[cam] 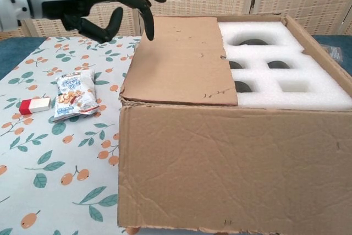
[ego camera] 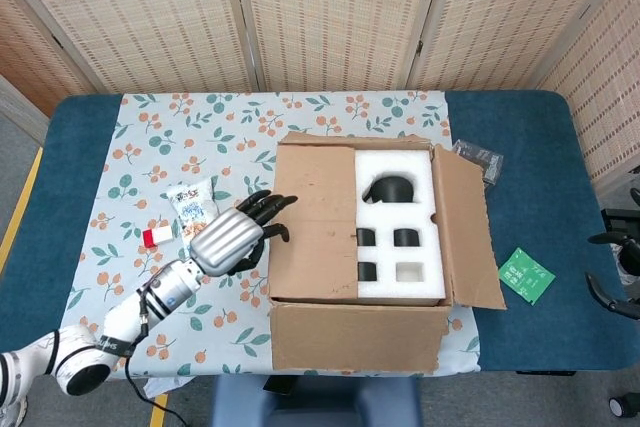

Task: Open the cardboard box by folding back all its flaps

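Observation:
The cardboard box [ego camera: 355,339] stands at the table's front middle. Its left flap [ego camera: 315,217] lies flat over the left half of the opening, also plain in the chest view [cam: 181,61]. The right flap [ego camera: 466,232] leans outward. White foam [ego camera: 400,222] with dark items in its pockets fills the uncovered half. My left hand [ego camera: 235,234] hovers at the left flap's outer edge with fingers spread and holds nothing; in the chest view this left hand [cam: 93,1] hangs above the flap, fingertips pointing down. My right hand [ego camera: 618,272] shows only as parted fingers at the frame's right edge.
A snack packet [ego camera: 195,215] and a small red-and-white block [ego camera: 158,236] lie on the floral cloth [ego camera: 150,147] left of the box. A green card [ego camera: 526,275] and a clear bag [ego camera: 478,159] lie on the blue table [ego camera: 540,197] to the right.

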Tool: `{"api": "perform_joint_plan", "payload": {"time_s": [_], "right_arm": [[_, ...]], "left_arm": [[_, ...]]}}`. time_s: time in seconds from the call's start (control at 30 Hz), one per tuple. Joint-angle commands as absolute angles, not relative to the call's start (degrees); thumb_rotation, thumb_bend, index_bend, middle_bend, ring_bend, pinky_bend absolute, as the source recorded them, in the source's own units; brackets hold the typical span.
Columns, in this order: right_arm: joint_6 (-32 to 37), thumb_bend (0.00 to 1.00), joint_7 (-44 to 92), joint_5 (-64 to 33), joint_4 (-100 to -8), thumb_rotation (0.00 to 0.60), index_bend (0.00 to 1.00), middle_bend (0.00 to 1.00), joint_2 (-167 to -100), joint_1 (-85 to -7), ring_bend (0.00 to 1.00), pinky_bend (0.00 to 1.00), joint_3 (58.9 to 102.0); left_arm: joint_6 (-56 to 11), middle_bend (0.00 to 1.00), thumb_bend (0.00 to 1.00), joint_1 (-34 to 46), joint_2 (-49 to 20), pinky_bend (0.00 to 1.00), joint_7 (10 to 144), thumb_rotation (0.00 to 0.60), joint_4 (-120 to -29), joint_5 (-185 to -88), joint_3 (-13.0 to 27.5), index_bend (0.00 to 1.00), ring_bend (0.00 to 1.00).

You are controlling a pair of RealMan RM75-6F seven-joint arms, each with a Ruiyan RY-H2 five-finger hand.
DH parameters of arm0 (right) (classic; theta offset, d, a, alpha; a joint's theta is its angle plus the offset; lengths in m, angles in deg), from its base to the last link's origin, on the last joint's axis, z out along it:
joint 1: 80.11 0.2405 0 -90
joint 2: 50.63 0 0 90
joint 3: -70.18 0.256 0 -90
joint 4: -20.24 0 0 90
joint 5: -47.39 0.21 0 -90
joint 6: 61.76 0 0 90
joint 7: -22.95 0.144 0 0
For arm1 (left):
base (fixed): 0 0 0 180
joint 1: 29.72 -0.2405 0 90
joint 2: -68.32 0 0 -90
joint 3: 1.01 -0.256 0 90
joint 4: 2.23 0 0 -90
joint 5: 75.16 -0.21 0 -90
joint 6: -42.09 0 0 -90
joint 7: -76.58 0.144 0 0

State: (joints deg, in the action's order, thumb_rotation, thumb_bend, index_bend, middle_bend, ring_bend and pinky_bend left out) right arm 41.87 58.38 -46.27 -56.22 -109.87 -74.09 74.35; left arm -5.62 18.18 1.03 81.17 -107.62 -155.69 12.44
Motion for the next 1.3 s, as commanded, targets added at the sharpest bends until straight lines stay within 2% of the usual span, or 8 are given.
{"api": "perform_joint_plan", "payload": {"time_s": [0.03, 0.23, 0.6, 0.77, 0.97, 1.3], "right_arm": [[41.4, 0.43, 59.7, -46.4, -55.6, 0.327, 0.38, 0.00, -109.7, -74.0, 0.00, 0.00, 74.5], [39.6, 0.43, 62.3, -45.7, -54.6, 0.329, 0.38, 0.00, -109.5, -73.5, 0.00, 0.00, 75.1], [37.3, 0.43, 65.2, -44.8, -52.9, 0.328, 0.38, 0.00, -109.6, -72.9, 0.00, 0.00, 75.8], [37.9, 0.43, 66.2, -45.8, -52.7, 0.327, 0.38, 0.00, -109.4, -73.2, 0.00, 0.00, 75.5], [37.0, 0.43, 69.8, -44.0, -51.2, 0.328, 0.38, 0.00, -109.4, -73.4, 0.00, 0.00, 76.2], [36.0, 0.43, 75.0, -42.3, -49.1, 0.327, 0.38, 0.00, -109.0, -73.7, 0.00, 0.00, 77.1]], "left_arm": [[-3.2, 0.00, 1.00, 21.0, -0.7, 0.00, 81.4, 0.600, -105.4, -155.6, 13.3, 0.42, 0.00], [-1.0, 0.00, 1.00, 26.0, -5.0, 0.00, 82.3, 0.600, -100.5, -155.4, 14.7, 0.44, 0.00], [0.9, 0.00, 1.00, 32.8, -10.6, 0.00, 72.6, 0.600, -91.1, -157.9, 16.8, 0.47, 0.00], [1.9, 0.00, 1.00, 36.2, -14.5, 0.00, 67.2, 0.600, -84.4, -160.2, 16.1, 0.47, 0.00], [1.2, 0.00, 1.00, 39.1, -18.3, 0.00, 60.9, 0.600, -77.9, -163.2, 14.7, 0.42, 0.00], [3.4, 0.00, 1.00, 44.7, -23.8, 0.00, 55.3, 0.600, -69.1, -164.6, 13.3, 0.41, 0.00]]}}
